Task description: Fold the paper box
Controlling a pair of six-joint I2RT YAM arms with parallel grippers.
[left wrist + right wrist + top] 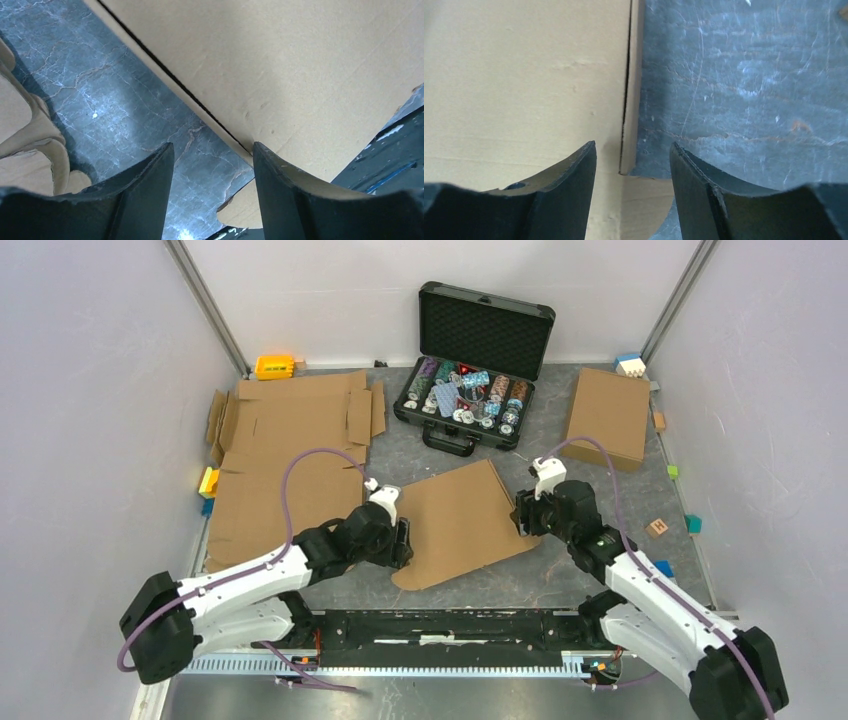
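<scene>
Starting wide with the grey tabletop (400, 462), taking the black case (487, 330), open at the back, as the marker. Left of the black case, a big flat cardboard sheet (290, 455); right of it, another brown cardboard piece (607, 415). Straight in front of the black case — the paper box (460, 525), lying flat and skewed, not yet raised into any shape.

Now the left hand (405, 540), low at the box's edge on the left-of-case side: roughly half open, straddling that edge, gripping nothing. Much the same for the right hand (522, 515) at the opposite edge — part open, one finger over cardboard, the other over bare tabletop, holding nothing.

Looks like the start of lifting the side panels. To do it well: work a finger under each edge, close only with cardboard properly between the fingers, raise both sides together along the crease, and avoid shoving the box toward the case.

Smallest of all, toy blocks (657, 528) scattered right of the case.
</scene>
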